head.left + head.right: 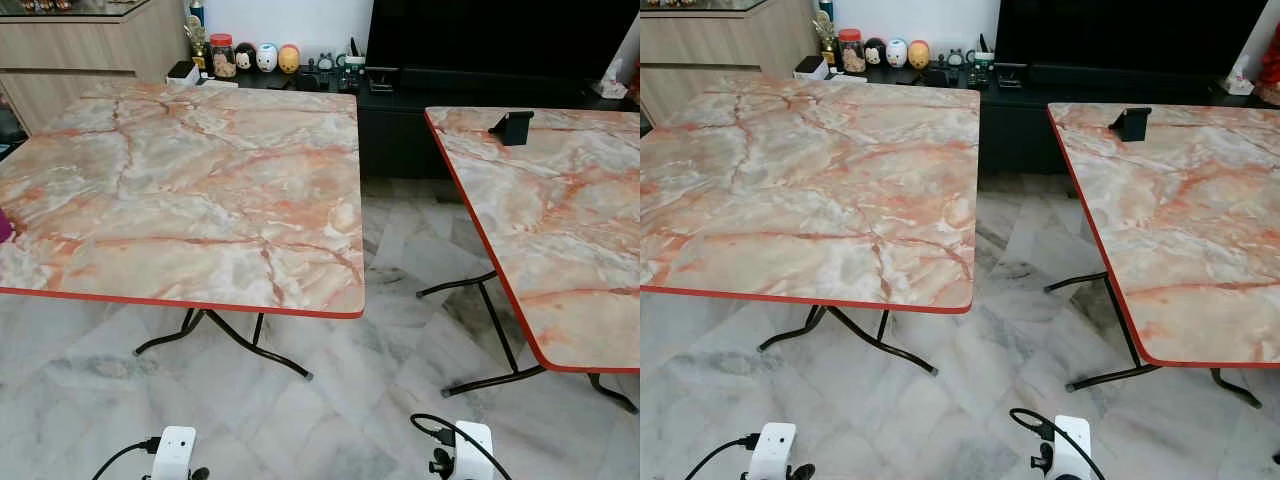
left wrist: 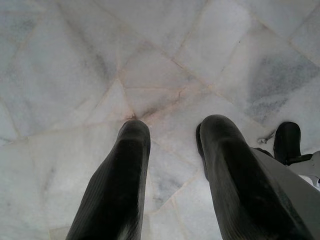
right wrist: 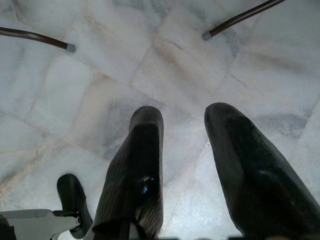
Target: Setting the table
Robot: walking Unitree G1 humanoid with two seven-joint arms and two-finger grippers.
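Note:
Two marble-patterned tables with red edges stand before me: a big one [image 1: 190, 190] on the left and a second [image 1: 560, 220] on the right, with a gap of floor between them. A small black stand [image 1: 512, 127] sits on the right table's far end. Both arms hang low; their white wrists [image 1: 172, 455] [image 1: 470, 450] show at the bottom of the eye views. My left gripper [image 2: 170, 132] is open over the marble floor, holding nothing. My right gripper [image 3: 185, 117] is also open and holds nothing, with table feet [image 3: 205, 36] ahead of it.
Behind the tables runs a dark TV cabinet [image 1: 420, 110] with a jar [image 1: 223, 55], small figurines [image 1: 266, 57] and a TV [image 1: 490, 35]. A wooden cabinet [image 1: 70, 50] stands at the far left. Black folding table legs [image 1: 240, 345] [image 1: 500, 350] spread over the floor.

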